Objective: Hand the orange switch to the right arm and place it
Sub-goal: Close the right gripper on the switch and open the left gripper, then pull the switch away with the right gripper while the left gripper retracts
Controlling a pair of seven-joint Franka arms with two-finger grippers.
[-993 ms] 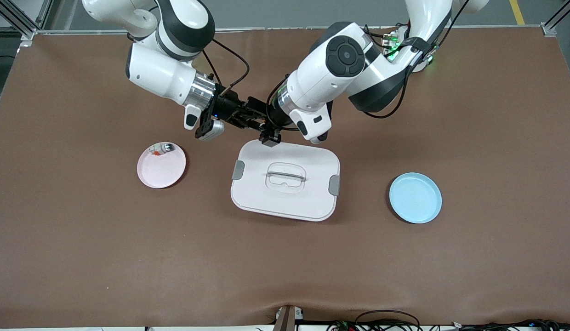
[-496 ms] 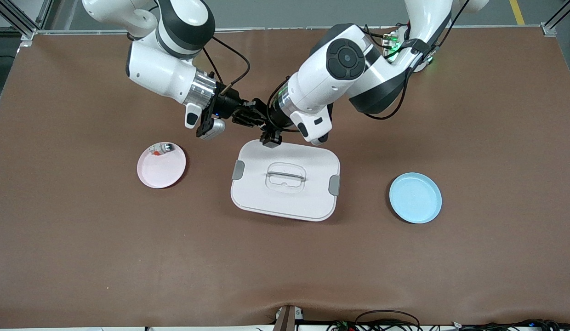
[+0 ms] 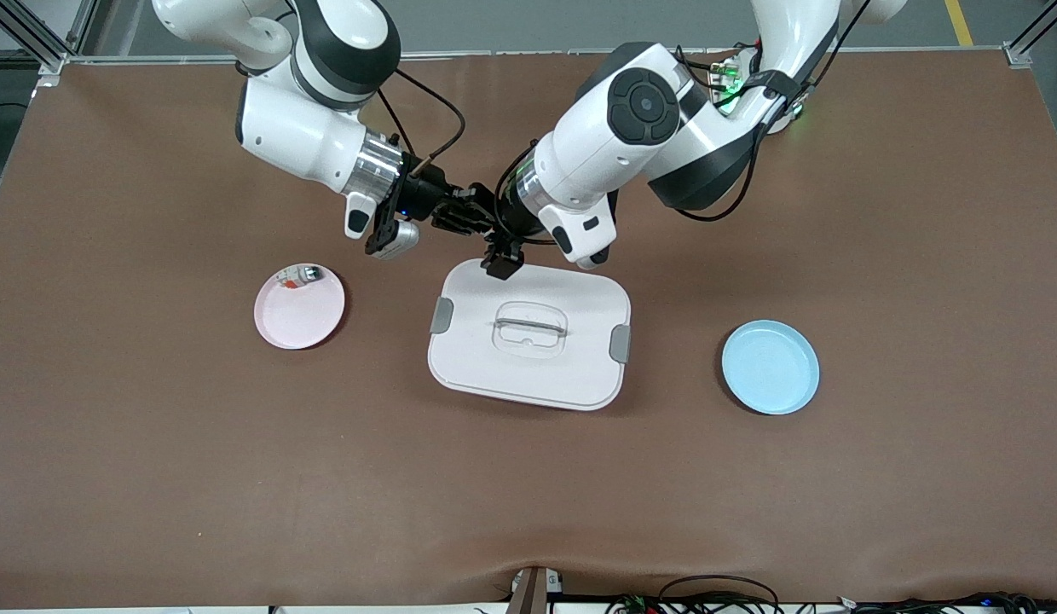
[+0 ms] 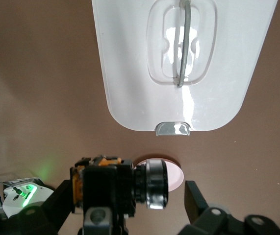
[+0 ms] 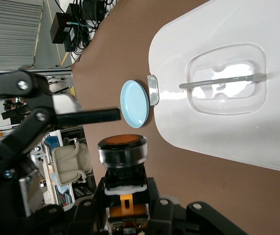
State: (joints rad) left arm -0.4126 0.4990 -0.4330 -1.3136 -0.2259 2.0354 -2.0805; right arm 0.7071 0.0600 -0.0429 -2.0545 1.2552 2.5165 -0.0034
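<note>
Right gripper [image 5: 125, 210] clamped on the orange switch [image 5: 124, 149], orange end toward the wide-open left gripper [image 4: 130, 196], over the table.

White lidded box [image 3: 528, 375] sits between pink plate [image 3: 303, 324] and blue plate [image 3: 770, 367].

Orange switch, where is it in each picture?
Front view: orange switch, nearly hidden in the right gripper beside the left gripper, over the table by the white lid.
Left wrist view: switch low, middle.
Right wrist view: switch low, orange end showing.
Shared landmark: the lid's clear handle.
</note>
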